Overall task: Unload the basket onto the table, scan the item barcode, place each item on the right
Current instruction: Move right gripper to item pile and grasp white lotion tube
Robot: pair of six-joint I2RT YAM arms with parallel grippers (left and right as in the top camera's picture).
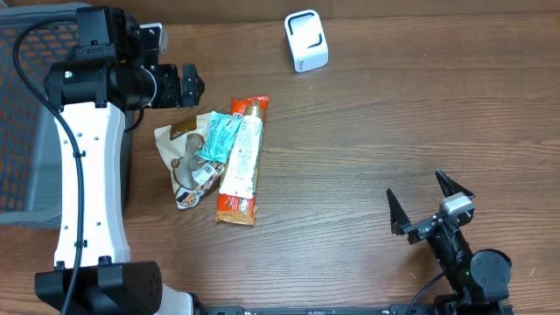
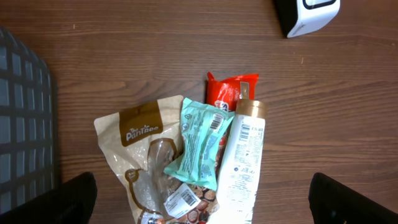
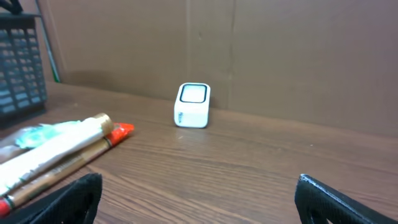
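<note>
A small pile of items lies left of centre: a beige pouch (image 1: 178,147) (image 2: 140,134), a teal packet (image 1: 217,136) (image 2: 199,143), a white tube with a gold cap (image 1: 241,156) (image 2: 242,162) and a red packet (image 1: 236,206) (image 2: 230,90) under the tube. A white barcode label (image 2: 183,200) shows low on the pouch. The white scanner (image 1: 306,41) (image 2: 308,15) (image 3: 193,106) stands at the back. My left gripper (image 1: 179,85) (image 2: 208,205) hangs open above the pile's top left, holding nothing. Far off at the front right, my right gripper (image 1: 416,194) (image 3: 199,202) is open and empty.
A dark mesh basket (image 1: 26,114) (image 2: 25,124) (image 3: 22,68) stands at the table's left edge beside the left arm. Bare wood table (image 1: 394,114) stretches between the pile, the scanner and the right gripper. A brown cardboard wall (image 3: 280,56) rises behind the scanner.
</note>
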